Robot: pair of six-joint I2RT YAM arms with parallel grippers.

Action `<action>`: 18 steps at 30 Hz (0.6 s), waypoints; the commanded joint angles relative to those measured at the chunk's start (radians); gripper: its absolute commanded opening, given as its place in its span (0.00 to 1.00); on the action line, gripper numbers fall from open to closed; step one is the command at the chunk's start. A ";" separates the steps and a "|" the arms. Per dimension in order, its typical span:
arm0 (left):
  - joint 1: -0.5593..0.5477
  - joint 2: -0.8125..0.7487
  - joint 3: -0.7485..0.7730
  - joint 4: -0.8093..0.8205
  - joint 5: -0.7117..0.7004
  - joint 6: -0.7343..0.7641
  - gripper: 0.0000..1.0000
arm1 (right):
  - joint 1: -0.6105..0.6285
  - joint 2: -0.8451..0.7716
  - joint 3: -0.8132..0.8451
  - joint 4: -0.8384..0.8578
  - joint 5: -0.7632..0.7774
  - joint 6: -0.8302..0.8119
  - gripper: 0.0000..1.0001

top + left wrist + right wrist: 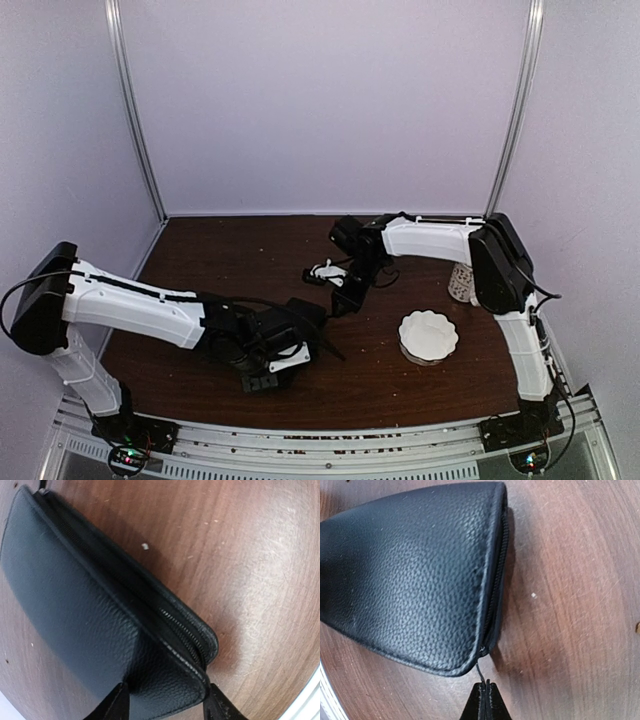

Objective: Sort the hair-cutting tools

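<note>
Left wrist view: my left gripper point(169, 703) is grasping one rounded end of the black zip case point(75, 605). A fingertip point(118, 703) is pressing against each side of that end, and the case is running away from my jaws toward the upper left. Its zipper point(175, 630) is facing up along the right edge and looking closed along the stretch I can see.

In the right wrist view, my right gripper point(482, 700) is clenching tight on the thin zipper pull point(479, 672). The pull is hanging from the case's lower corner, straight above my fingertips. From there the case is spreading up and to the left, its pebbled face turned toward the camera.

The hair-cutting tools are not showing in any view, so I cannot tell where they are lying relative to either pair of jaws. The case is filling about a third of what both wrist cameras are seeing.

From the top external camera, both my arms are meeting over the middle of the brown wooden table point(250, 250), the case dark between them. The white scalloped bowl point(428, 335) is sitting on the table to the right of my right gripper, near it but apart. A small pale speck point(534, 595) is lying on the wood just beside the case.
</note>
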 commanded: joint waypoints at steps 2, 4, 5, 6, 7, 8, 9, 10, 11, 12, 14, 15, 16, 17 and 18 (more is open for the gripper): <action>-0.003 0.086 0.059 0.058 -0.051 0.021 0.47 | 0.030 -0.099 -0.117 -0.030 0.006 -0.017 0.00; -0.003 0.112 0.066 0.071 -0.065 0.008 0.44 | 0.044 -0.144 -0.170 -0.017 -0.007 -0.017 0.00; -0.003 0.116 0.067 0.085 -0.072 0.000 0.43 | 0.052 -0.161 -0.198 -0.009 -0.011 -0.015 0.00; -0.003 0.117 0.065 0.100 -0.076 -0.008 0.41 | 0.061 -0.176 -0.224 -0.002 -0.016 -0.015 0.00; -0.003 0.116 0.062 0.116 -0.081 -0.016 0.40 | 0.069 -0.189 -0.247 0.006 -0.021 -0.012 0.00; -0.003 0.114 0.058 0.136 -0.083 -0.028 0.39 | 0.079 -0.198 -0.269 0.014 -0.029 -0.008 0.00; -0.003 0.110 0.053 0.160 -0.077 -0.037 0.38 | 0.089 -0.204 -0.286 0.022 -0.040 0.000 0.00; -0.003 0.103 0.045 0.188 -0.065 -0.044 0.37 | 0.099 -0.206 -0.297 0.029 -0.052 0.006 0.00; -0.003 0.098 0.036 0.219 -0.059 -0.056 0.36 | 0.111 -0.203 -0.303 0.035 -0.065 0.014 0.00; -0.003 0.091 0.028 0.249 -0.056 -0.062 0.35 | 0.122 -0.196 -0.303 0.036 -0.074 0.019 0.00; -0.003 0.075 0.009 0.306 -0.044 -0.065 0.33 | 0.147 -0.176 -0.293 0.035 -0.078 0.024 0.00; -0.003 0.067 0.002 0.331 -0.040 -0.066 0.33 | 0.159 -0.164 -0.285 0.034 -0.078 0.028 0.00; -0.003 0.059 -0.004 0.360 -0.035 -0.069 0.32 | 0.169 -0.153 -0.274 0.032 -0.082 0.033 0.00; -0.003 0.050 -0.010 0.381 -0.028 -0.069 0.31 | 0.174 -0.146 -0.266 0.031 -0.094 0.042 0.00; -0.003 0.041 -0.014 0.401 -0.020 -0.070 0.31 | 0.179 -0.138 -0.258 0.029 -0.112 0.050 0.00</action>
